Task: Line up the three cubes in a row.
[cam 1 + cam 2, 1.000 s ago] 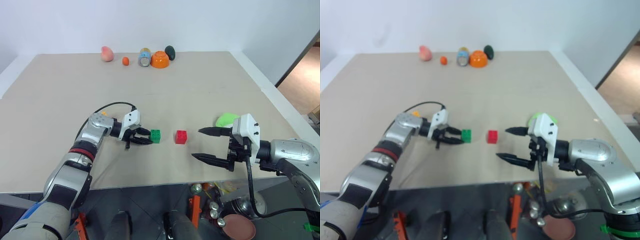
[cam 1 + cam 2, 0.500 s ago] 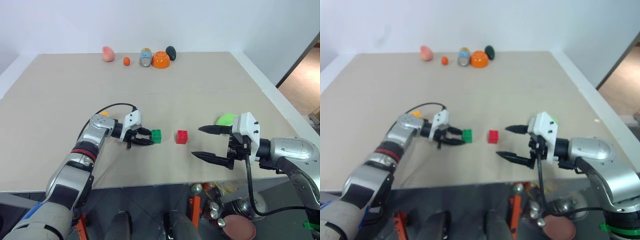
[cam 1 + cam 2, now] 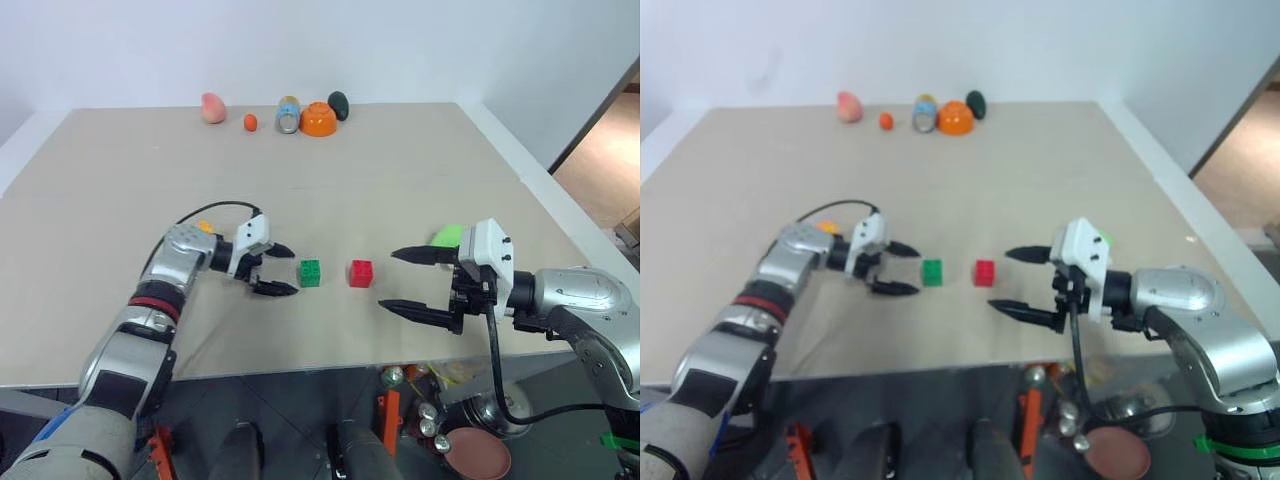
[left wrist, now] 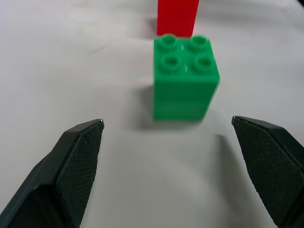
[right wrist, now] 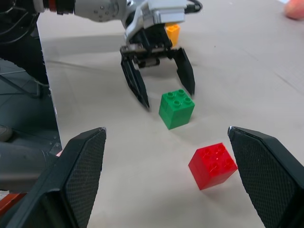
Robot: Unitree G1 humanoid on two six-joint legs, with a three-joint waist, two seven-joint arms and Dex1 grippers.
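Right gripper (image 3: 405, 280): hovering just right of the red cube, fingers spread wide, gripping nothing; probably idling while the left arm is working.
Left gripper (image 3: 277, 269): fingers spread, flanking empty table just beside the green cube (image 3: 310, 272), touching nothing; judged to be a release stance.
Red cube (image 3: 361, 273): sitting near the green cube, apart, on roughly one line; two of three appear placed.
Yellow-orange cube (image 5: 172, 33): lying behind the left wrist, outside the line; judged to be the next pick.
Table (image 3: 400, 170): carrying all items.
Orange bowl (image 3: 319, 119): lying upturned at the far edge; contents cannot be told.
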